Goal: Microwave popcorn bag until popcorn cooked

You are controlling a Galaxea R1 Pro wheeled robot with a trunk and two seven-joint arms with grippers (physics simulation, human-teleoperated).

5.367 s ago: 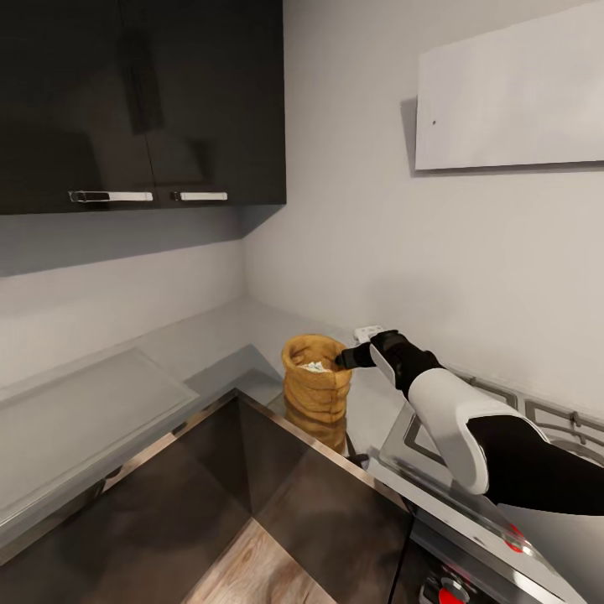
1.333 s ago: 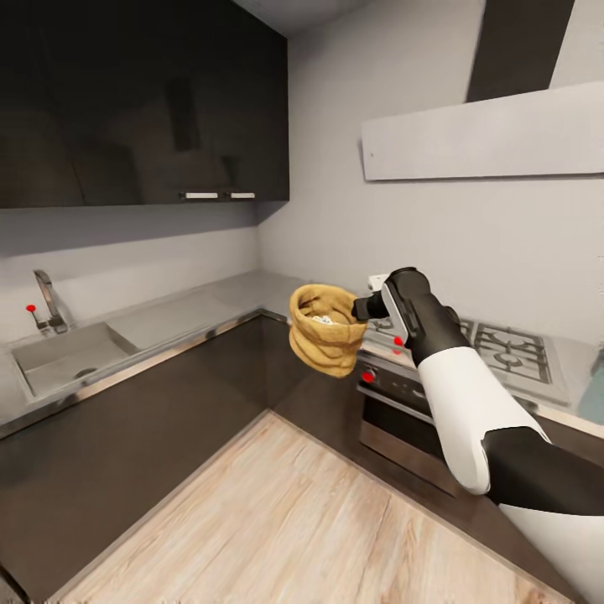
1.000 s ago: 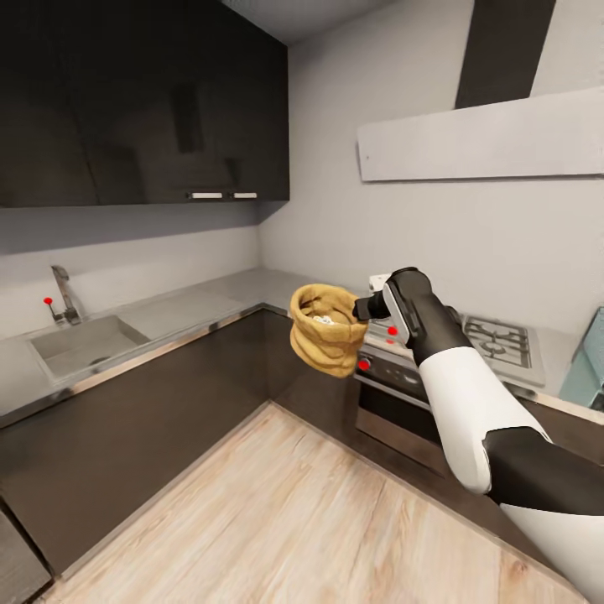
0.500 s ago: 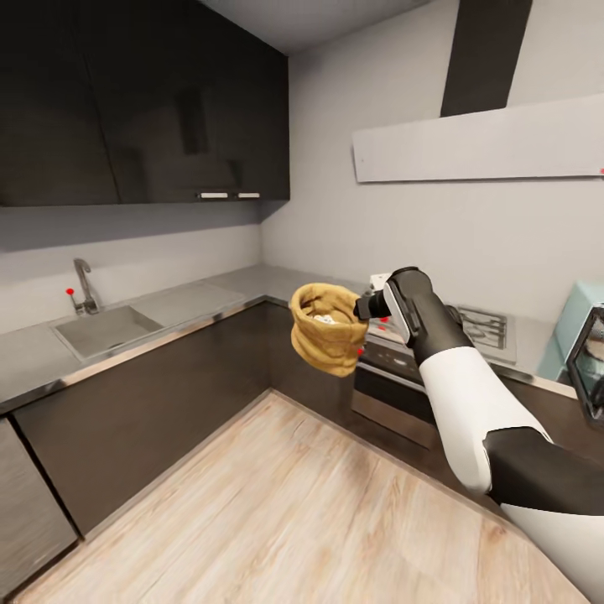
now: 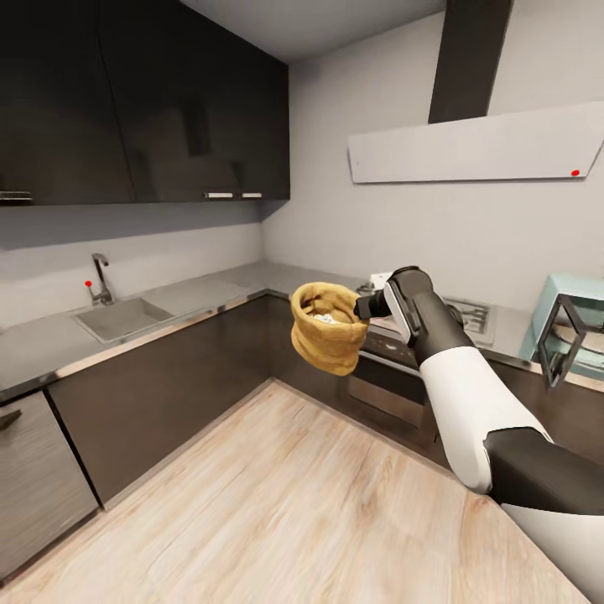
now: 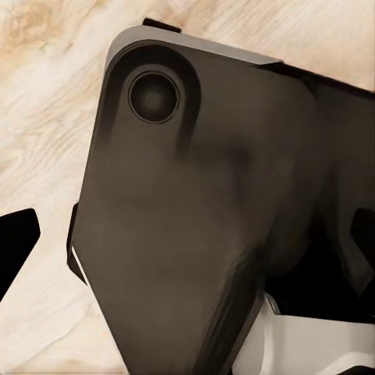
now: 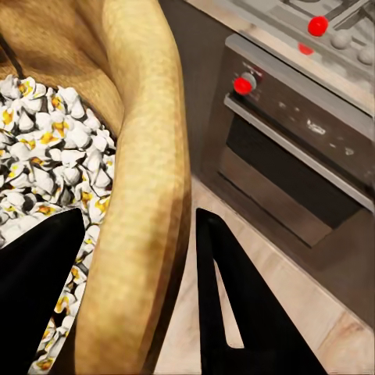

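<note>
The tan popcorn bag (image 5: 321,337) hangs in the air over the wooden floor, with my right gripper (image 5: 362,308) shut on its rolled rim. In the right wrist view the rim (image 7: 148,180) runs between the two black fingers (image 7: 238,305), and white popcorn (image 7: 55,164) lies heaped inside. The mint-blue microwave (image 5: 579,323) stands on the grey countertop (image 5: 201,294) at the far right, its dark-framed door (image 5: 557,340) swung open. My left gripper (image 6: 187,242) points at the floor beside my dark body, its black fingers (image 6: 16,250) set wide apart.
A sink (image 5: 117,317) with a faucet (image 5: 101,277) is set in the left counter run. The gas hob (image 5: 466,312) and the built-in oven (image 5: 386,382) sit behind the bag. Dark cabinets hang above, and a range hood (image 5: 478,143) is on the wall.
The whole view has shifted: the counters look farther off, the sink has slid towards the middle and more of the microwave has come into view. The bag stays in my right gripper.
</note>
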